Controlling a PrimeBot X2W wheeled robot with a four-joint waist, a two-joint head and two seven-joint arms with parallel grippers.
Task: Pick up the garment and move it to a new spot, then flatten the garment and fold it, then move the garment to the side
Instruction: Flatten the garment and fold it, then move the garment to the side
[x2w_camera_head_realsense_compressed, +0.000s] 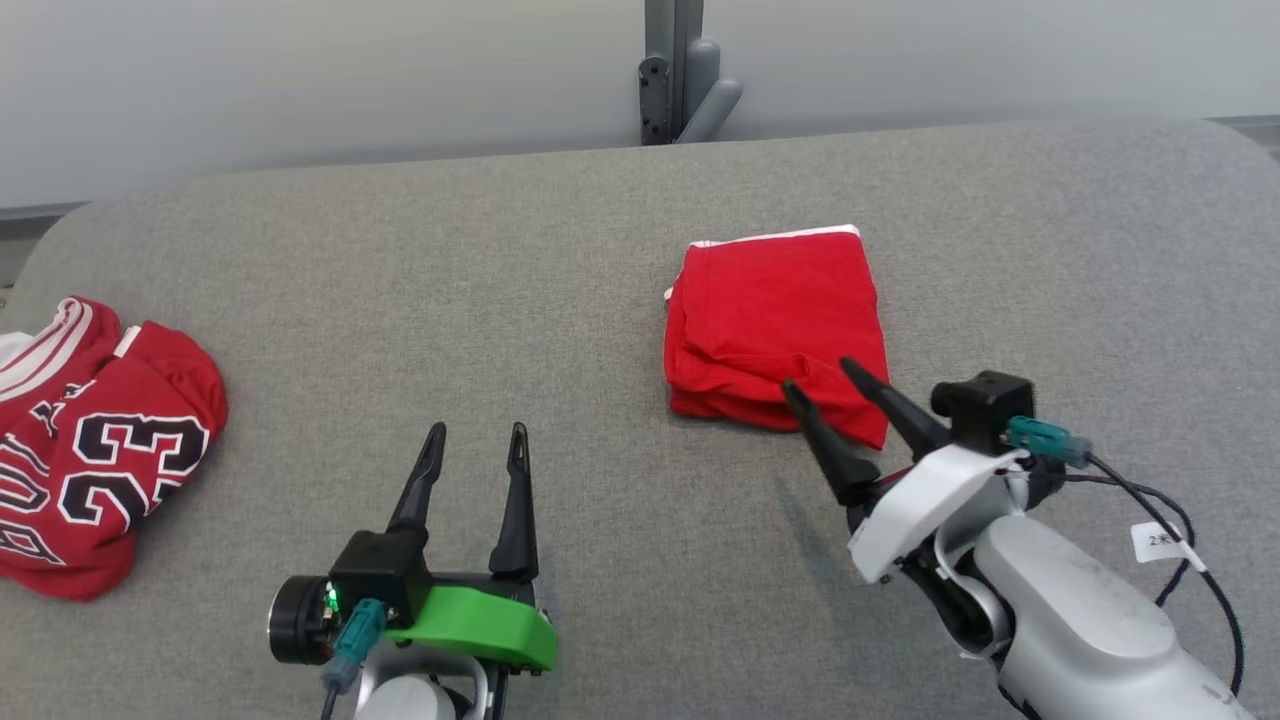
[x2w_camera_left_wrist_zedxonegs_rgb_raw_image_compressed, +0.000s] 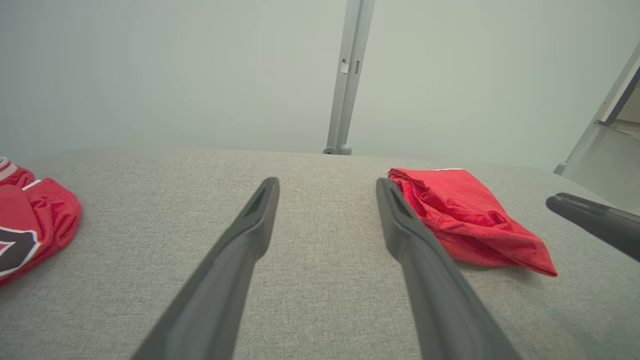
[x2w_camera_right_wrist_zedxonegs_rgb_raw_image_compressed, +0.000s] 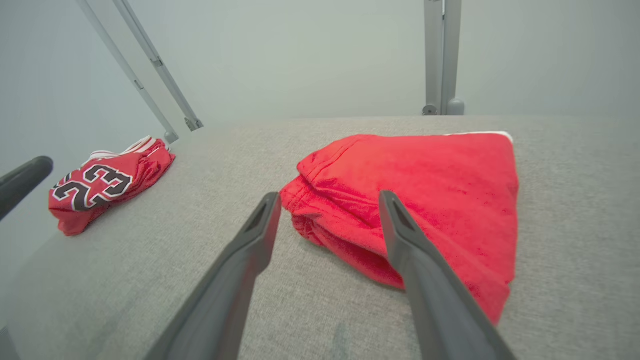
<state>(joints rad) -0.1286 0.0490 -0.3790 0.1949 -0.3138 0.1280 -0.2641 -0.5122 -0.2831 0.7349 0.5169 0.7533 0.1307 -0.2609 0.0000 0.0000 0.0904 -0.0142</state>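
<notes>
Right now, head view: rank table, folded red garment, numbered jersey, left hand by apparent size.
1. table
2. folded red garment, numbered jersey: about alike; jersey runs off frame, so unranked
3. left hand

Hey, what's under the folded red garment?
The folded red garment rests on the grey table. Its own stacked layers show at the edge; anything between them is covered.

The jersey (x2w_camera_head_realsense_compressed: 95, 440) at left is cut off by the edge; the right gripper (x2w_camera_head_realsense_compressed: 819, 374) hides part of the near edge of the garment (x2w_camera_head_realsense_compressed: 775, 300).

Test lab, grey padded table (x2w_camera_head_realsense_compressed: 600, 560), bare wall (x2w_camera_head_realsense_compressed: 300, 70)
</notes>
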